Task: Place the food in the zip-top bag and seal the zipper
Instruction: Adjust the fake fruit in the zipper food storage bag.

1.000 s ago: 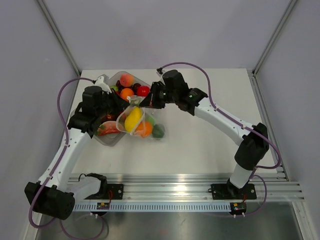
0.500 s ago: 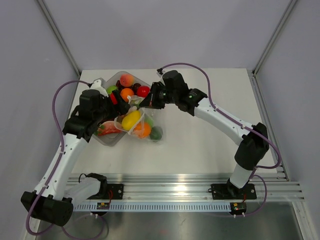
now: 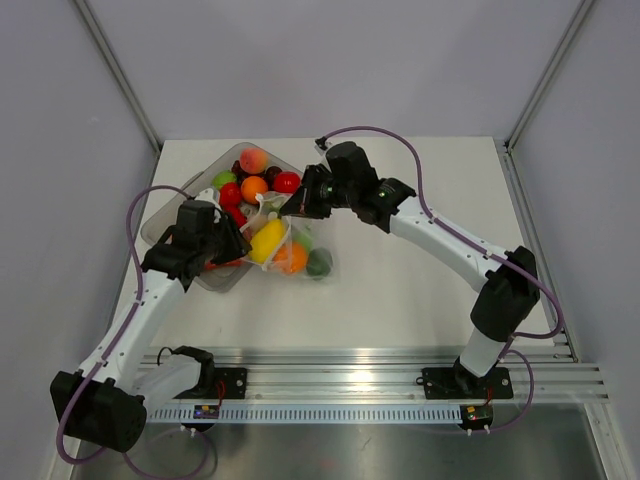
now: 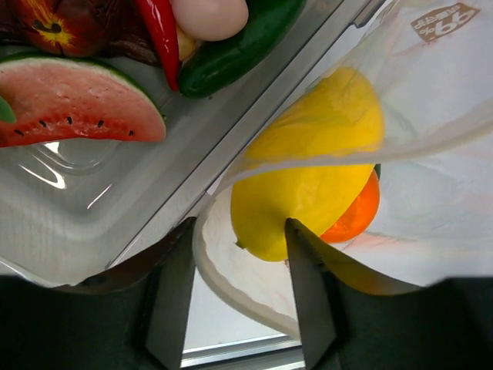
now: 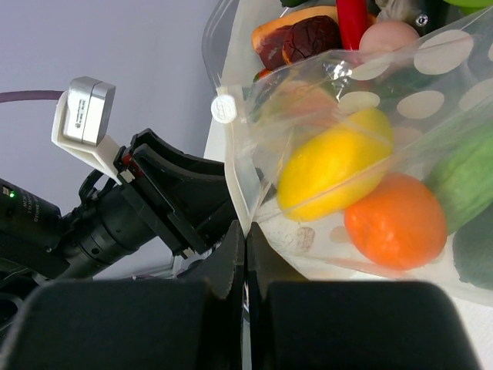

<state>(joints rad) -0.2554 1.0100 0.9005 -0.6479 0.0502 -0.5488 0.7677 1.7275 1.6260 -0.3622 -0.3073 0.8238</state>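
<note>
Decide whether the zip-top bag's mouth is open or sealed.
Open. In the left wrist view the lips of the zip-top bag stand well apart, the yellow fruit showing between them.

The left gripper point(image 4: 240, 231) is holding its dark fingers apart, with the curved rim of the transparent crinkly plastic pouch point(image 4: 431, 116) passing between them. The pouch is holding a glossy yellow toy fruit point(image 4: 308, 177) with a round orange toy fruit point(image 4: 356, 212) behind it. A red toy watermelon slice point(image 4: 77, 100) is lying in the rigid clear plastic tray point(image 4: 92, 223) alongside
</note>
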